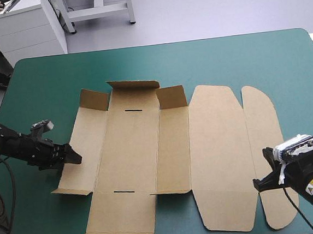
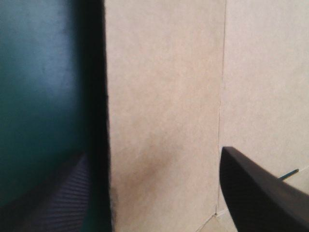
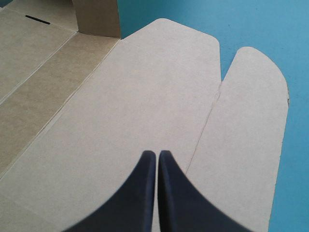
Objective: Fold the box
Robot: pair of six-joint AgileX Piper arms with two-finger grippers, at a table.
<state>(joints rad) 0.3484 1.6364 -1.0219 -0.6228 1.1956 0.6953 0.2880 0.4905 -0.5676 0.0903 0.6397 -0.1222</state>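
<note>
The right tool (image 3: 157,155) has its two black fingers (image 3: 140,193) pressed together in one pointed arch. The tips lie over the brown box (image 3: 120,96), which is spread flat on the table's teal-green cover (image 3: 260,24). Ahead of the tips is the wide lid panel (image 3: 145,82) with rounded far corners. A crease joins it to a narrower rounded flap (image 3: 246,121) beside the tool. On the opposite side, further panels lie flat, divided by creases. One short flap (image 3: 96,17) stands upright at the far end, with a dark slot (image 3: 36,19) near it.
</note>
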